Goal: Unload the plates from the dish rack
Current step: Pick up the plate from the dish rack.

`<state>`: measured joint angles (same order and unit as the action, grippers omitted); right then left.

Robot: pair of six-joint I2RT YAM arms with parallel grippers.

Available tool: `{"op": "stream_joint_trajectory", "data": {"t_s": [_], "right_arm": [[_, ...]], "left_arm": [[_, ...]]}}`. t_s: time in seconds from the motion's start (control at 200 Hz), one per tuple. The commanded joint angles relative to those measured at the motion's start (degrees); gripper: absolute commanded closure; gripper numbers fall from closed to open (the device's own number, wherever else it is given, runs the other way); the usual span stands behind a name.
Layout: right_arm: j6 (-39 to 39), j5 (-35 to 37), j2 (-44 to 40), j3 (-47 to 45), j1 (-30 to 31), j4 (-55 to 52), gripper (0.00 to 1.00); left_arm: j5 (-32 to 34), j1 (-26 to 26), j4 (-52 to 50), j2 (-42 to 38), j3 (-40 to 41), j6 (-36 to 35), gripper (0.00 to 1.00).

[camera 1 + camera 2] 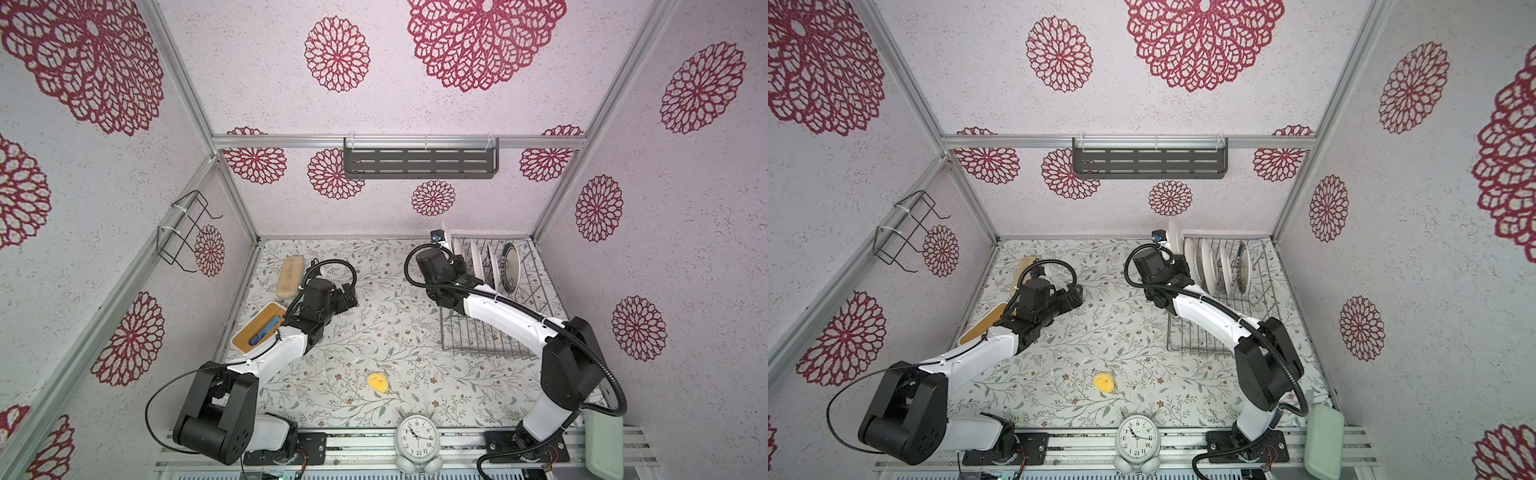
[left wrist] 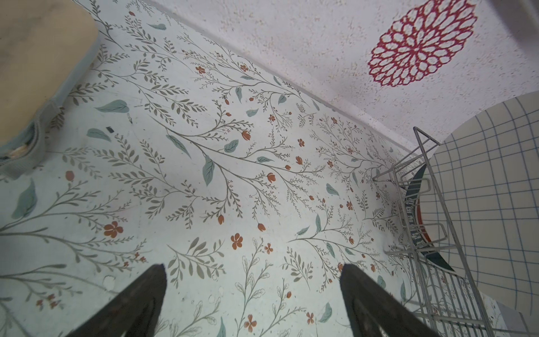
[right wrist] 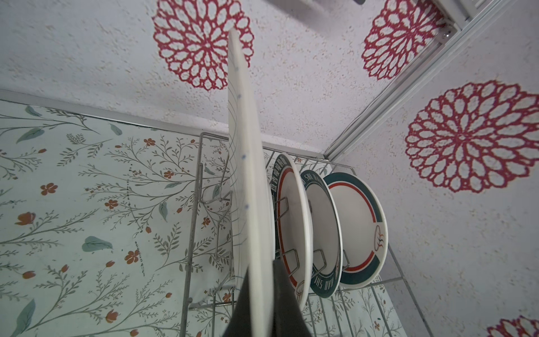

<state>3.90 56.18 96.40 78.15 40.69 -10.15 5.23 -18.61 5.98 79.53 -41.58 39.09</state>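
Note:
The silver wire dish rack (image 1: pixel 536 299) (image 1: pixel 1264 291) stands at the table's far right. My right gripper (image 3: pixel 261 281) (image 1: pixel 444 246) is shut on the rim of the large cream plate with grid lines (image 3: pixel 248 163) (image 1: pixel 445 232) (image 2: pixel 481 189). That plate is upright at the rack's left end, and its top stands higher than the others. Four white plates, some with teal-and-red rims (image 3: pixel 294 216) (image 3: pixel 323 221) (image 3: pixel 358 227), stand in the tines beside it. My left gripper (image 2: pixel 253 271) (image 1: pixel 349 297) is open and holds nothing, low over the floral table left of the rack.
A tan pad (image 1: pixel 289 276) and a bamboo-lidded box (image 1: pixel 258 332) lie by the left wall. A yellow item (image 1: pixel 377 382) and a white alarm clock (image 1: pixel 417 436) sit near the front. On the walls hang a dark slotted shelf (image 1: pixel 419 158) and a black wire holder (image 1: pixel 183 230).

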Motion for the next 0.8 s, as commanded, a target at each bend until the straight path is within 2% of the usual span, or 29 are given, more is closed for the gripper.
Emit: {"op": "stream_joint_trajectory", "data": {"t_s": [0.0,0.17,0.35,0.536,0.796], "right_arm": [[-3.12,4.6,-5.18,2.44,0.87,5.48,1.0],[-4.08,5.67,-5.64,2.56,1.54,7.06,1.0],[-10.04,8.21,-6.2,2.68,3.97,10.92,1.0],[-12.85,8.51,-9.11,1.45,6.95,14.15,1.0],[-9.5,0.66,-15.8,-1.78,9.34,15.41,1.0]], "left_arm": [[1.04,-0.68,-0.94,0.31,-2.68,-0.54,0.03],[1.13,-1.03,-2.09,2.27,-4.92,-0.61,0.03],[0.94,-1.68,-3.43,2.93,-6.66,-0.95,0.03],[0.59,-1.73,-2.87,1.87,-6.5,0.26,0.03],[-0.73,-1.77,-2.21,0.87,-6.85,1.69,0.03]]}}
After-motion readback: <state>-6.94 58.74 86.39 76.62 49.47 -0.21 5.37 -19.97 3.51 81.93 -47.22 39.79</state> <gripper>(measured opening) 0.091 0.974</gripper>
